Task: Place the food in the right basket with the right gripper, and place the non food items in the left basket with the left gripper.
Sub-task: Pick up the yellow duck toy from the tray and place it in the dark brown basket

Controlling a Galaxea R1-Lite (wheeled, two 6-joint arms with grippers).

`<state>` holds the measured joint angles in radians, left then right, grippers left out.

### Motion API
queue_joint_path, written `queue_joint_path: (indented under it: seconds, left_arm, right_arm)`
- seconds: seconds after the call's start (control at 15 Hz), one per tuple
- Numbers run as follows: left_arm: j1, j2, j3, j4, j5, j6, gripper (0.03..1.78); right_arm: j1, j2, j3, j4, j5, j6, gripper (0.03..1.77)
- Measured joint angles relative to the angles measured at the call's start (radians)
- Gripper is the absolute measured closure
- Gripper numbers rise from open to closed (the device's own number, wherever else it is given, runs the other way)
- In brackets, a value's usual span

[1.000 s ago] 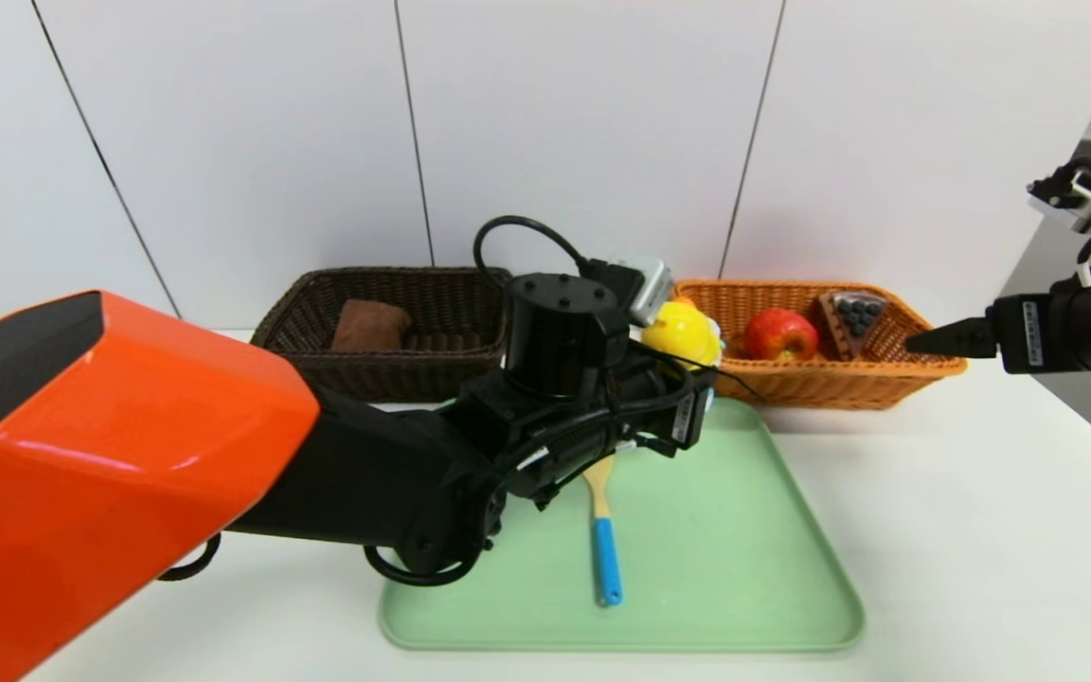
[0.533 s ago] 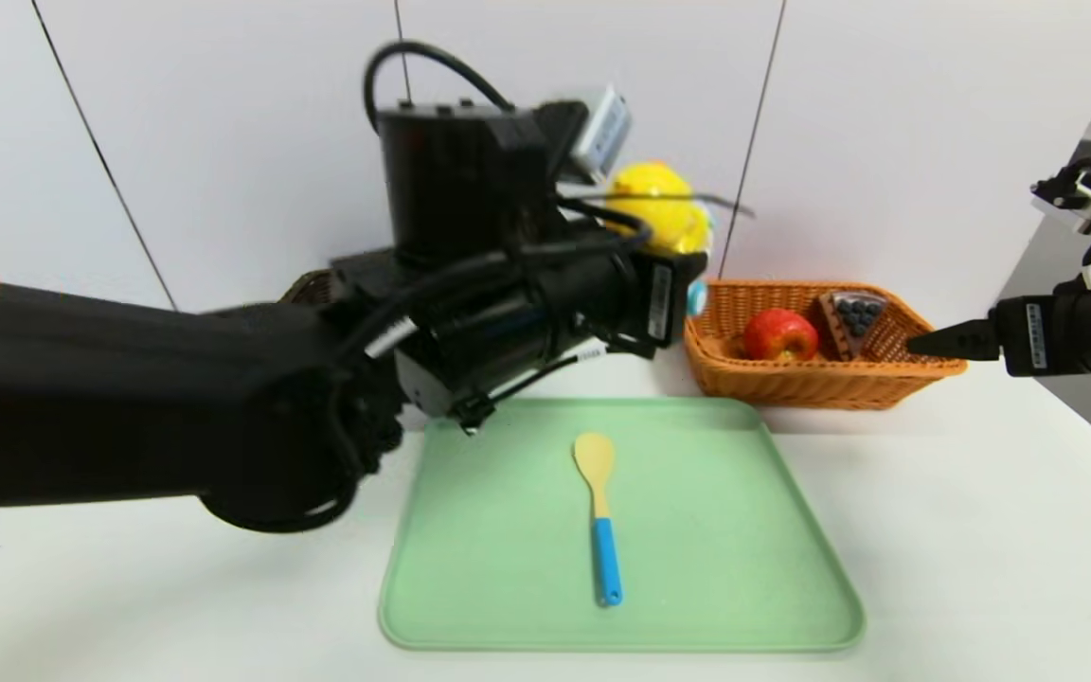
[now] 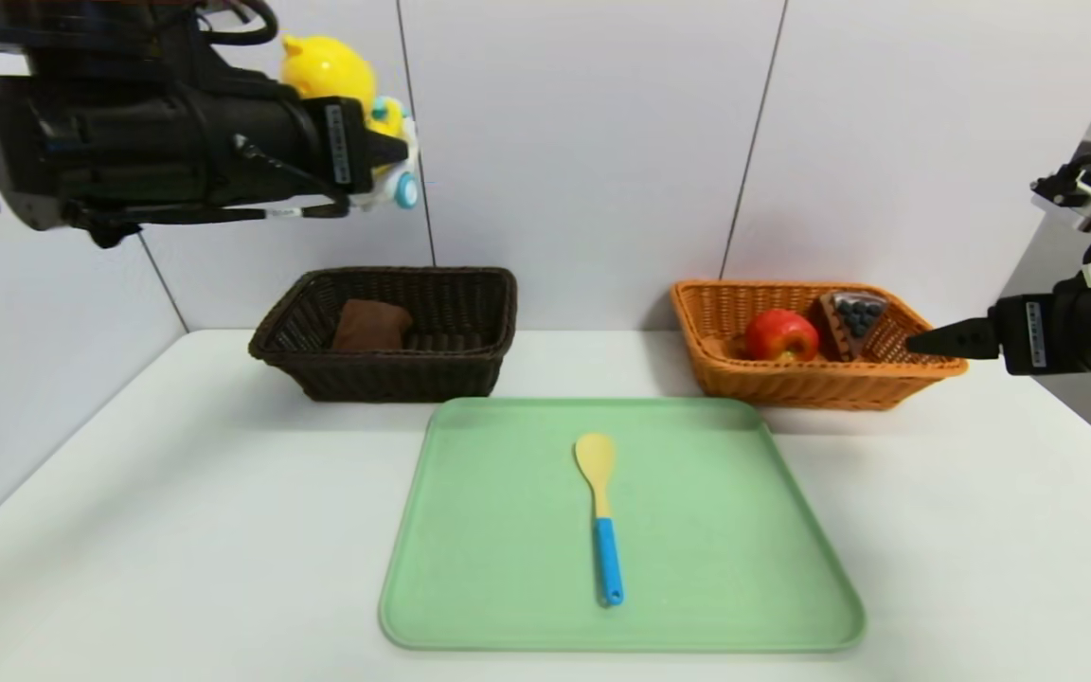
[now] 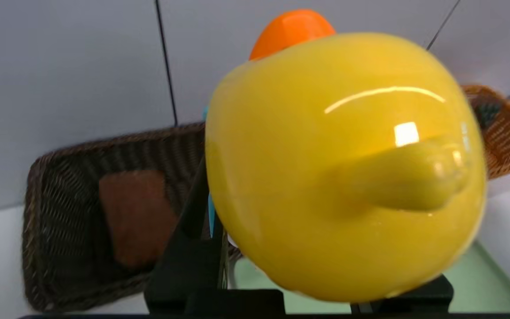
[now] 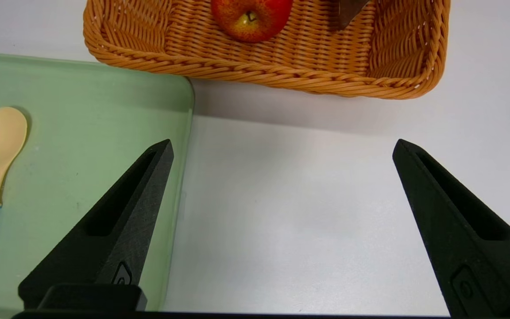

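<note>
High above the brown basket (image 3: 384, 332), the level left hand (image 3: 389, 152) clamps the yellow duck toy (image 3: 328, 68).

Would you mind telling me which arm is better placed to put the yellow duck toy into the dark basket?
The left. Its end effector already holds the yellow duck toy high above the dark basket; the right end effector waits open beside the orange basket.

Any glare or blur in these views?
Left wrist view: yellow toy fills the frame, soft-edged, window glare on top; dark basket behind is smeared. Head view: sharp, spoon and tray cast soft shadows. Right wrist view: crisp, no glare.
</note>
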<state>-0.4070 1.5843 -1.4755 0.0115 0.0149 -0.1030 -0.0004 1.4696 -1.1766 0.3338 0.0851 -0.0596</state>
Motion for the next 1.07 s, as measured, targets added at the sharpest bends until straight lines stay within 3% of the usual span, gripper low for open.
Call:
queue_joint_path:
  seconds: [0.13, 0.27, 0.47, 0.73, 1.07]
  left_arm:
    - [0.079, -0.008, -0.023, 0.137, -0.019, -0.001, 1.12]
    - [0.136, 0.008, -0.039, 0.186, -0.019, 0.003, 1.12]
    - [0.189, 0.07, -0.047, 0.167, -0.017, 0.006, 1.12]
    - [0.226, 0.191, -0.064, 0.052, -0.019, 0.011, 1.12]
    - [0.236, 0.342, -0.105, 0.035, -0.052, 0.009, 1.12]
  right_arm:
    - [-0.001, 0.0, 0.001, 0.009, 0.0, 0.007, 0.09]
    - [-0.001, -0.001, 0.003, 0.009, 0.001, 0.033, 0.09]
    - [-0.001, -0.003, 0.009, 0.007, 0.001, 0.036, 0.09]
    - [-0.005, -0.002, 0.01, 0.01, 0.0, 0.037, 0.09]
    - [-0.013, 0.002, 0.012, 0.012, 0.001, 0.052, 0.09]
